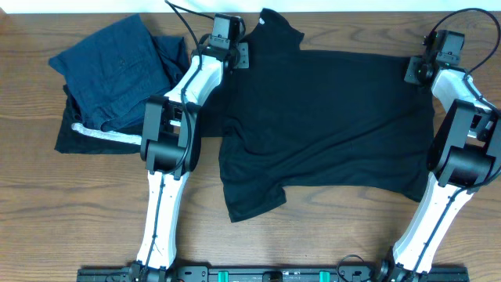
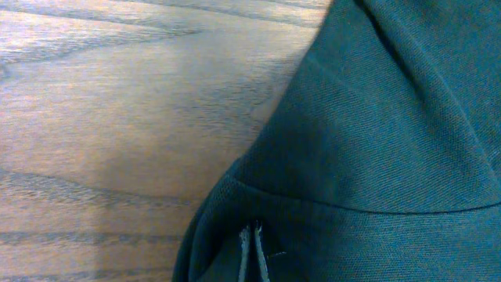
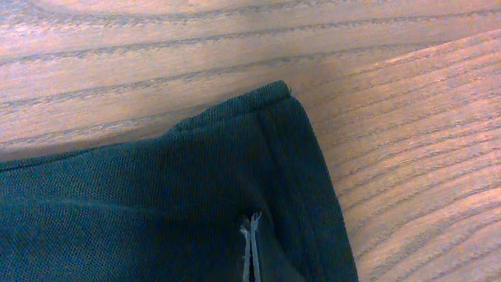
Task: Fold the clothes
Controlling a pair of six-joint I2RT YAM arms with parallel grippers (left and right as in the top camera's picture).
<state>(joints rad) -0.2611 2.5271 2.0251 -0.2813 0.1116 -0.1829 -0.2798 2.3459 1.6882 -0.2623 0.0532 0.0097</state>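
While the large plain black soft-fabric top [image 1: 329,125] is lying spread flat across the middle and right of the brown wood-grain desk [image 1: 329,243], both arms are reaching to its far edge. One short sleeve [image 1: 274,22] is pointing toward the far side of the desk, and the other is lying out toward the near side, left of centre.

The left end effector [image 1: 232,56] is sitting at the far left part of the black soft-fabric top, just beside the far sleeve. In the left wrist view its thin grey fingertips [image 2: 252,252] are pressing together with the dark cloth gathered at them, so it is pinching the fabric. A curved stitched seam [image 2: 352,207] is running across the cloth just past them, and bare desk is showing to the left.

The right end effector [image 1: 416,70] is sitting at the far right corner of the top. In the right wrist view its fingertips [image 3: 250,247] are likewise closing together on the cloth, a little way in from the hemmed corner [image 3: 274,90], which is lying flat on the wood.

At the far left of the desk, apart from the top, a loosely folded pile of navy blue garments [image 1: 117,70] is resting on a black folded piece with a silvery-white stripe [image 1: 94,137]; the left arm is crossing between them and the top.
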